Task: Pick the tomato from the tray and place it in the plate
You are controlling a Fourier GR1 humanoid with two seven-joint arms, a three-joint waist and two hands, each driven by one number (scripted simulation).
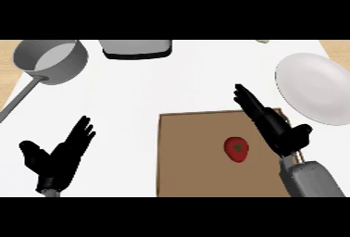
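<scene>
A red tomato (pixel 236 149) with a green stem lies on the brown tray (pixel 191 157) in the lower middle of the head view. My right hand (pixel 273 125) hovers open just right of the tomato, fingers straight and pointing up-left over the tray's right edge. The white plate (pixel 315 88) lies at the right edge, beyond that hand. At the lower left my left hand (pixel 58 155) rests open, fingers up, well away from the tray.
A grey saucepan (pixel 51 60) with a long handle stands at the back left. A grey and black appliance (pixel 135 48) sits at the back centre. White counter lies between the tray and the pan.
</scene>
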